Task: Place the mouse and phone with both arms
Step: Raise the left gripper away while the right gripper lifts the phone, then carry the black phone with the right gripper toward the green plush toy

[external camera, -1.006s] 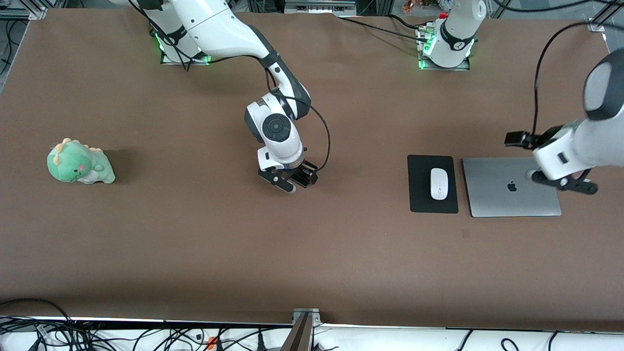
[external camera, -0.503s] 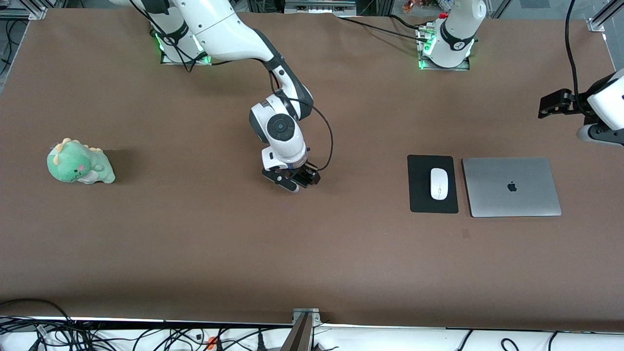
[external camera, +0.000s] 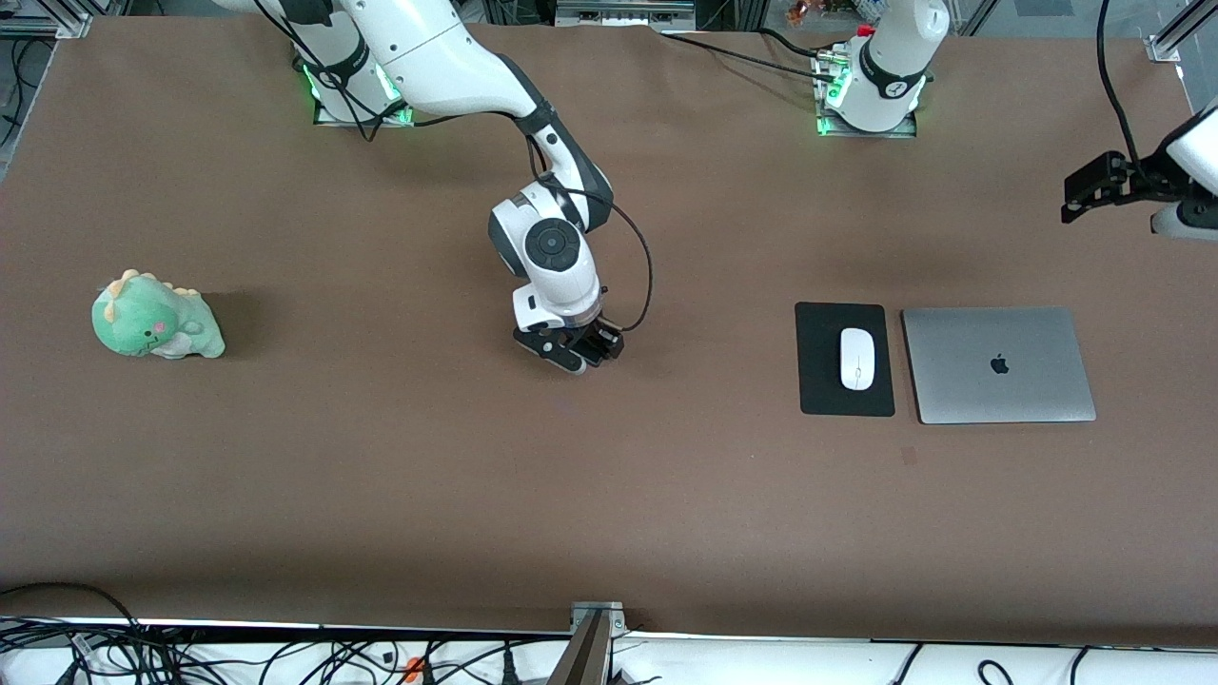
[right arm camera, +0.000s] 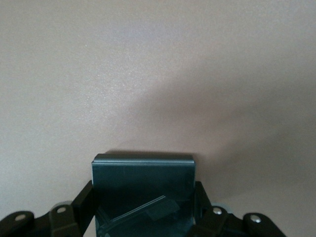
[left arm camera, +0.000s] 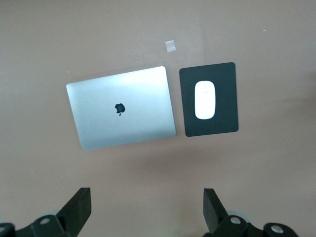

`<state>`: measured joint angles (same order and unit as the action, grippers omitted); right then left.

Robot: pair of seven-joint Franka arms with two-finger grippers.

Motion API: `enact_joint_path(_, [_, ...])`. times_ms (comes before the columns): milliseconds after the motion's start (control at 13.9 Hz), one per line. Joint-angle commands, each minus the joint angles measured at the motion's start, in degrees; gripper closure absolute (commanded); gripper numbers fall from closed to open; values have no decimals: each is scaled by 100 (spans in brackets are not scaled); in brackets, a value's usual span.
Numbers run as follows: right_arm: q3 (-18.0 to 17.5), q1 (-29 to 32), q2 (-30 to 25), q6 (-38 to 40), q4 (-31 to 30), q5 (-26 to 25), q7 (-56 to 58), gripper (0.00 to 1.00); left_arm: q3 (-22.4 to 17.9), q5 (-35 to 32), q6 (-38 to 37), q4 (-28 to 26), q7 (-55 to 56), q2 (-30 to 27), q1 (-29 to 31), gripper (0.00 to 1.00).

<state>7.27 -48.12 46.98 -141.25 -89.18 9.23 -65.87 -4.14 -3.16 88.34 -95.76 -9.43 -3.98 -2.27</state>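
Observation:
The white mouse point(external camera: 856, 359) lies on a black mat point(external camera: 818, 381) toward the left arm's end of the table. Both also show in the left wrist view, the mouse point(left arm camera: 205, 100) on the mat point(left arm camera: 222, 79). My right gripper point(external camera: 582, 354) is low over the middle of the table, shut on the black phone point(right arm camera: 143, 190), which sits between its fingers point(right arm camera: 85, 200). I cannot tell whether the phone touches the table. My left gripper point(left arm camera: 146, 207) is open and empty, high above the laptop and mat. In the front view the left arm's gripper and wrist point(external camera: 1185, 181) show at the picture's edge.
A closed silver laptop point(external camera: 952, 381) lies beside the mat, toward the left arm's end; it also shows in the left wrist view point(left arm camera: 138, 113). A green plush dinosaur point(external camera: 157, 317) sits at the right arm's end. A small pale patch point(external camera: 909, 457) marks the table nearer the camera than the laptop.
The left arm has risen off the laptop and swung out toward the table's end. The right gripper, holding the phone, has shifted only slightly.

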Motion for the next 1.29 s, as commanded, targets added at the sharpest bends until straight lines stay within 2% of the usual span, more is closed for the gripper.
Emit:
enact_joint_path(0, [170, 179, 110, 1023, 530, -53, 877, 65, -61, 131, 227, 3, 10, -7, -195, 0])
enact_joint_path(144, [179, 477, 75, 2097, 1032, -44, 1827, 71, -17, 158, 245, 163, 46, 126, -186, 0])
enact_joint_path(287, [179, 916, -56, 2653, 1201, -27, 2968, 73, -8, 149, 237, 172, 168, 126, -186, 0])
enact_joint_path(503, [170, 1645, -224, 2901, 1193, 132, 4771, 75, 36, 140, 228, 172, 362, 126, -195, 0])
enact_joint_path(790, [144, 2699, -286, 3348, 1114, -9, 6266, 75, 80, 149, 219, 172, 362, 126, -195, 0])
enact_joint_path(1006, [275, 3106, -416, 3227, 729, -18, 6946, 75, 80, 149, 210, 172, 354, 126, -186, 0])
enact_joint_path(1221, [477, 3290, -1004, 2439, -394, -18, 7472, 76, 80, 149, 210, 172, 336, 117, -186, 0])
